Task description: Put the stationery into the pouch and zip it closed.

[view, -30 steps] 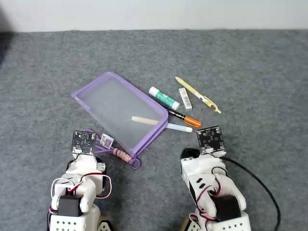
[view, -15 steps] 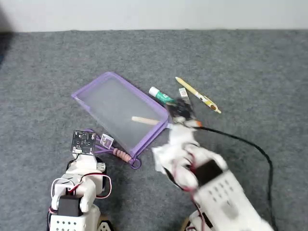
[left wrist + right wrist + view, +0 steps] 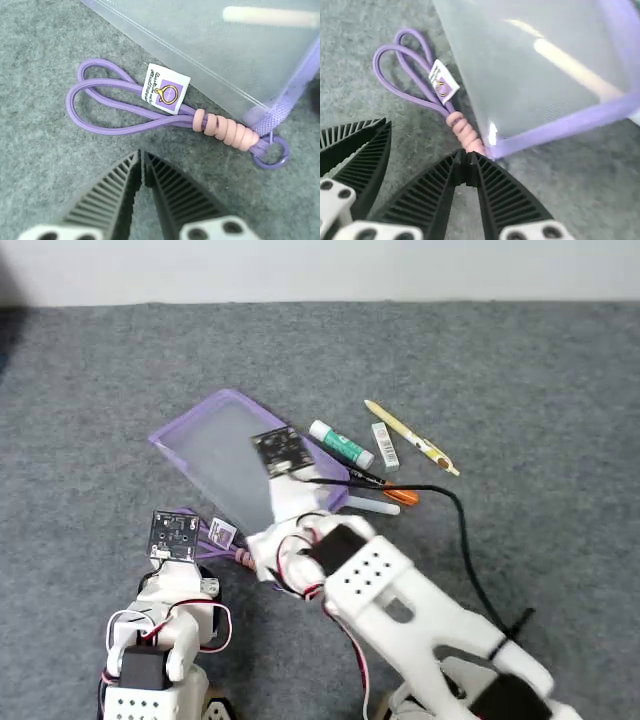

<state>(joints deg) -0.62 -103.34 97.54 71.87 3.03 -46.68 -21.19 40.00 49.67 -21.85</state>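
A: Fig. 1, how many containers?
B: One pouch (image 3: 215,440), with one cord (image 3: 100,107).
A: Writing things?
B: One yellow pen (image 3: 410,437), one orange-capped marker (image 3: 400,497), one white tube (image 3: 375,506).
A: Others?
B: One glue stick (image 3: 340,443), one small bar (image 3: 385,445). Two arms: left arm (image 3: 165,635), right arm (image 3: 400,600).

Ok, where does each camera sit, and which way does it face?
High view: fixed above the table, looking down on the pouch, left arm and right arm.
Left wrist view: on the left arm, looking down past the left end effector at the purple strap and pouch corner.
Right wrist view: on the right arm, looking past the right end effector at that corner; the left end effector shows too.
Shared: both wrist views show the strap's pink coil and white tag.
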